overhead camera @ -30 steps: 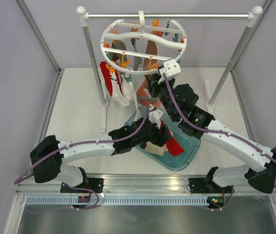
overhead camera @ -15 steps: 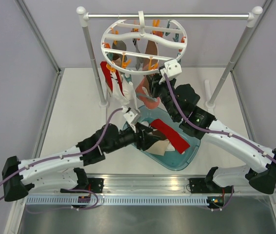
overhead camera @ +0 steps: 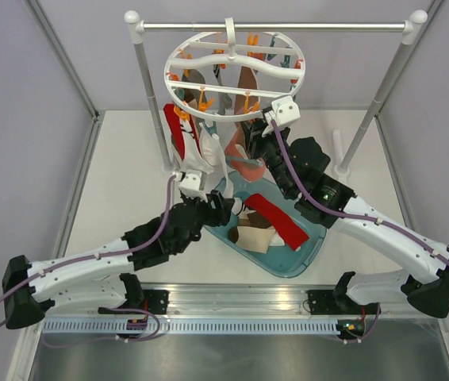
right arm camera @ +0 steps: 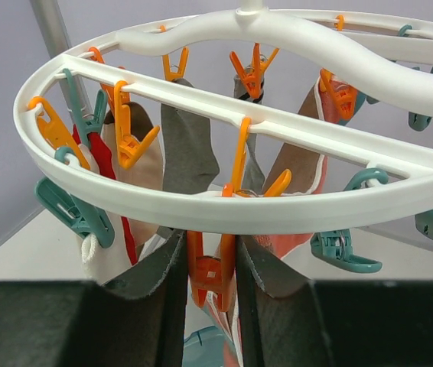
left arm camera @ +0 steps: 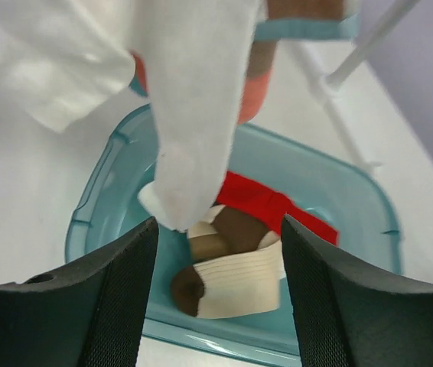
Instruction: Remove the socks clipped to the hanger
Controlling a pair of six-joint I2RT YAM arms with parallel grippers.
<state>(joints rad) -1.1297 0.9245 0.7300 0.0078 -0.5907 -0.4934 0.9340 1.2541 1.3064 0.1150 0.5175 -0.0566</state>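
Clip [right arm camera: 210, 281] on the hanger [right arm camera: 201, 210] sits pinched in the right hand [right arm camera: 210, 252]; left hand [left arm camera: 218, 229] gapes empty near a white sock [left arm camera: 193, 99].

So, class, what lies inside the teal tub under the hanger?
A red sock and beige-and-brown socks lie in the teal tub. The hanging white sock covers part of its floor, so anything there cannot be seen.

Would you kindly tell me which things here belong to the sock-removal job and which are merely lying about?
Job: hanger; hanging white sock and grey sock; orange clip pinched between the right jaws; teal bin holding a red sock.
Bystanders: rail stand; table.
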